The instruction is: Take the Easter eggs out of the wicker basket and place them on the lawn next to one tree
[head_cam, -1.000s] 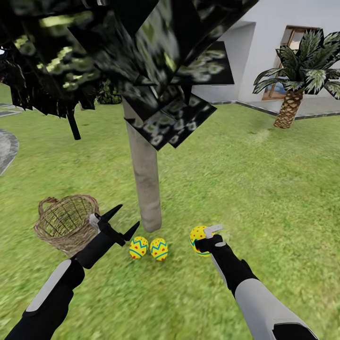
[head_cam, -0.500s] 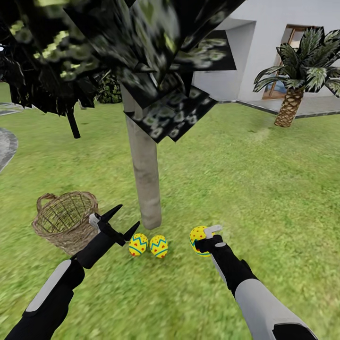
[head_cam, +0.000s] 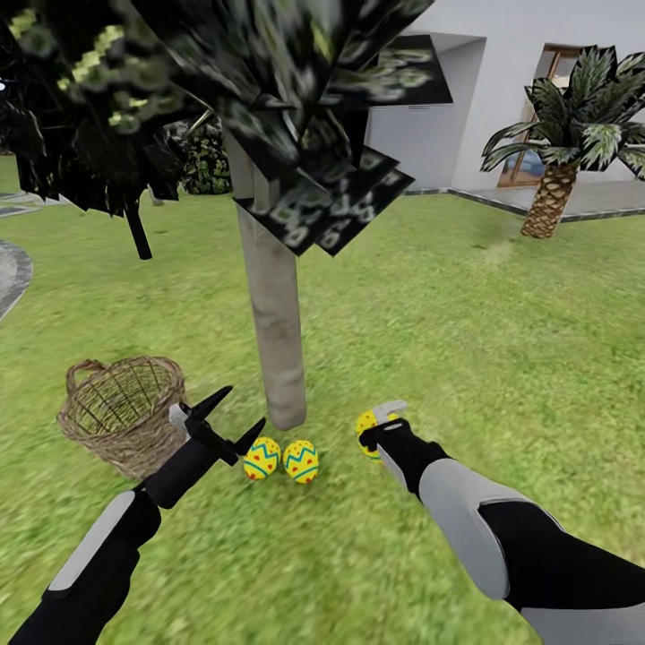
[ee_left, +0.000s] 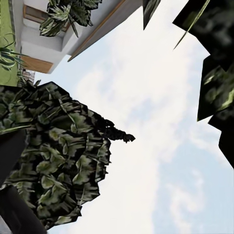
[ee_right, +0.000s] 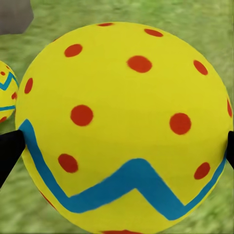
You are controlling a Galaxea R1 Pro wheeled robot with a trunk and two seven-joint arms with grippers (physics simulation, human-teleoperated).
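My right gripper (head_cam: 376, 428) pinches egg #3 (head_cam: 365, 423), low center-right of frame, w/ tree trunk (head_cam: 278, 340) up-left & farther; left gripper (head_cam: 228, 415) jaws spread, empty.

Head view: high, facing forward and down over the lawn (head_cam: 466, 313) toward the tree (head_cam: 276, 331). Left wrist view: faces skyward past foliage. Right wrist view: very close on 1 egg (ee_right: 124, 126), shared with the head view (head_cam: 365, 421).
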